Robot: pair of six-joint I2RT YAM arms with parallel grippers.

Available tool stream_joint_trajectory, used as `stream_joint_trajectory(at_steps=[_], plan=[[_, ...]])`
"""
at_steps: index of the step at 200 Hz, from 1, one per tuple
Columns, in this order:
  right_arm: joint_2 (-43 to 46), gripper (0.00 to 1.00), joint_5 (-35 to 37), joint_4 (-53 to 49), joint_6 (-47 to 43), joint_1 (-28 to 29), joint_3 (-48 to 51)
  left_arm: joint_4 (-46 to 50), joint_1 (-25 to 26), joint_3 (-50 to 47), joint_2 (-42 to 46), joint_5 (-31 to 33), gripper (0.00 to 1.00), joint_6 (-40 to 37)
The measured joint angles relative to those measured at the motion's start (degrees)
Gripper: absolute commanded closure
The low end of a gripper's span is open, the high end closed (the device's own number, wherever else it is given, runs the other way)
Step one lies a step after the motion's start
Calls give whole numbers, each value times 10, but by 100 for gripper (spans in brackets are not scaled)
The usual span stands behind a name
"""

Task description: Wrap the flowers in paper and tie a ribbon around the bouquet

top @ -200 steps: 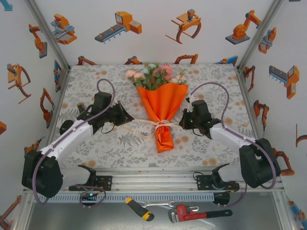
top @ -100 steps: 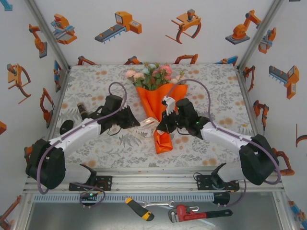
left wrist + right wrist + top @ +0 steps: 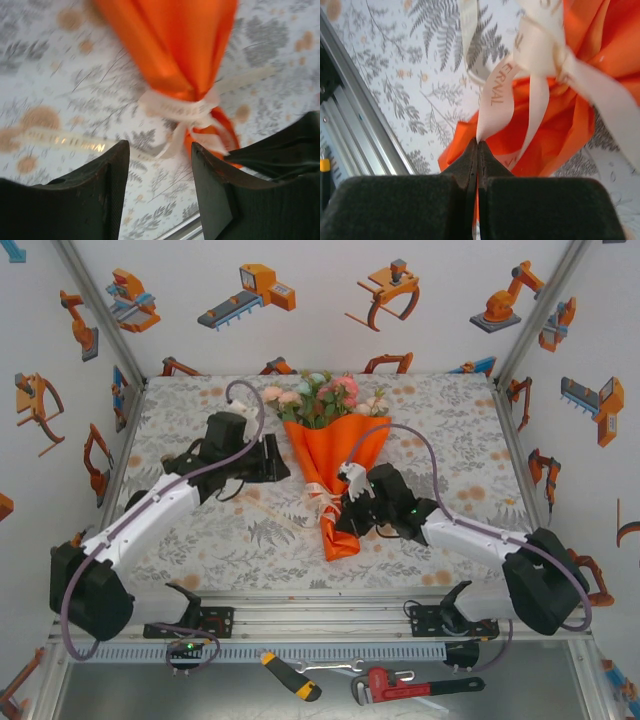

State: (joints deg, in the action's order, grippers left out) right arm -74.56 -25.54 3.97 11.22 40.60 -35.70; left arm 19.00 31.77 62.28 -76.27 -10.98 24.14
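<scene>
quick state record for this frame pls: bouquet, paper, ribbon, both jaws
bouquet: lying mid-table on the tablecloth, flowers toward the far wall
paper: orange cone around the stems, narrow end toward the arms
ribbon: tied around the cone's neck; one tail lies on the cloth to the left
left jaws: open, nothing between them, just left of the cone
right jaws: shut on a ribbon tail below the knot
knot tightness: cannot tell

The bright orange paper wrap (image 3: 175,45) looks smooth with a soft sheen, creased near the knot. The cream fabric ribbon (image 3: 494,100) is satiny with gold lettering; the fern-printed tablecloth (image 3: 230,540) looks matt.
</scene>
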Motion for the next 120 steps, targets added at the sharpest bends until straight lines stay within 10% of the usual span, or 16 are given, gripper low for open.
stream_joint_trajectory(at_steps=[69,120], plan=[[42,100,-2,32,-1,0,57,-32,65,177,-299,-114,59,-37],[40,100,-2,41,-9,0,57,-5,76,162,-332,-193,58,-46]])
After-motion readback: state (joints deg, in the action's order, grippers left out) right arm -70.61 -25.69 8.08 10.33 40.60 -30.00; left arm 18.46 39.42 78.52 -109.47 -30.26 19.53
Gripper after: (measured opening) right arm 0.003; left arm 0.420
